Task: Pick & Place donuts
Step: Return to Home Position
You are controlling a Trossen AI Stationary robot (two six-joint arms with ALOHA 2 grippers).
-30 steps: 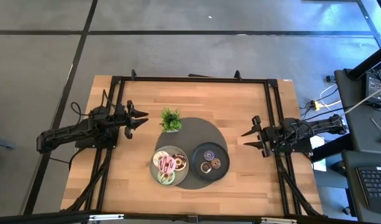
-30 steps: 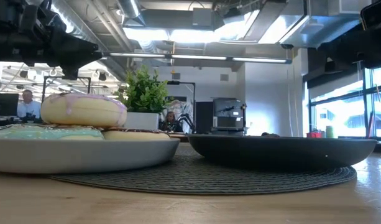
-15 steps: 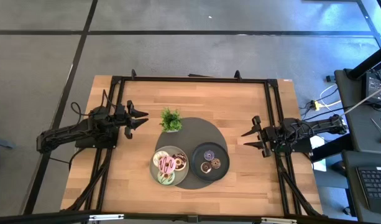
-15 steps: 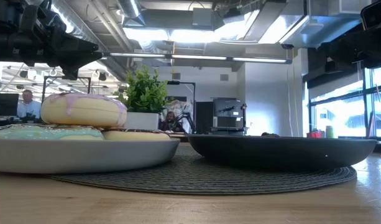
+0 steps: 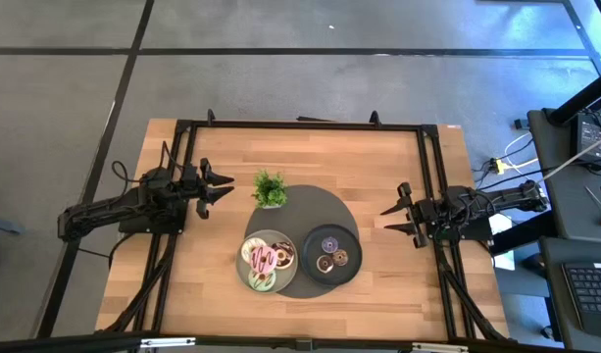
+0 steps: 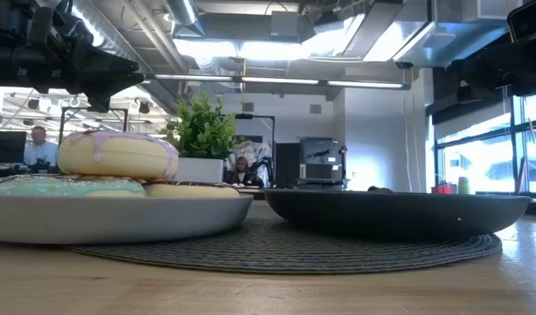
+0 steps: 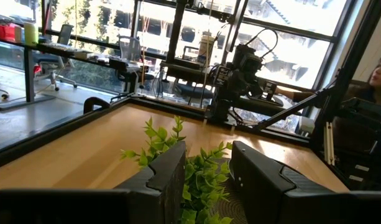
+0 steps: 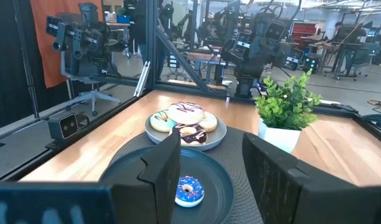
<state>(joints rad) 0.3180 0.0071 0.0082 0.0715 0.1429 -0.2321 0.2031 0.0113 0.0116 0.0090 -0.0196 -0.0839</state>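
Observation:
Several iced donuts [image 5: 264,262] lie piled on a light grey plate [image 5: 244,248]; the low view shows a pink-iced one [image 6: 117,154] on top and a green one [image 6: 62,185] beneath. Three small donuts [image 5: 330,253], one of them purple-blue [image 8: 190,190], lie in a dark plate [image 5: 353,246]. Both plates sit on a round dark mat [image 5: 320,207]. My left gripper [image 5: 226,189] hovers open at the table's left, beside the plant. My right gripper [image 5: 386,221] hovers open at the table's right, pointing at the dark plate.
A small green plant in a white pot [image 5: 270,188] stands at the mat's far left edge, just right of my left gripper. A black frame [image 5: 300,125] runs round the table. Bare wood lies along the near and far sides. People sit in the room behind.

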